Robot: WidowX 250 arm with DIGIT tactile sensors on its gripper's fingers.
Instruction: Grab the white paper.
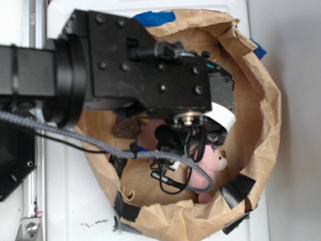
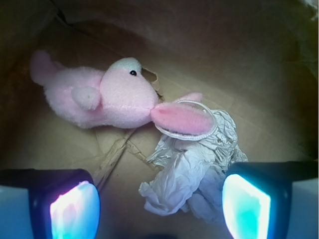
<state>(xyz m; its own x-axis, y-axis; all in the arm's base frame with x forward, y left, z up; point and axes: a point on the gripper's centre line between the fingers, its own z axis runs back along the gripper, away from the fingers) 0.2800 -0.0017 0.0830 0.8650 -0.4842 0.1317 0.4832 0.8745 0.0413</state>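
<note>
Setting: brown paper bag floor.
Gripper: jaws spread, empty.
White paper: between fingertips, apparently nearer the right one, under rabbit's ear.

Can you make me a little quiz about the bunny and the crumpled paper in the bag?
1. True or false: the pink plush rabbit has one ear lying on the white paper.
2. What do both lie in? A) the brown paper bag B) a metal tray C) a glass bowl
3. Fill in: the gripper is ____, with the paper nearer its right-hand finger in the wrist view.

Key: 1 true; 2 A; 3 open
</note>
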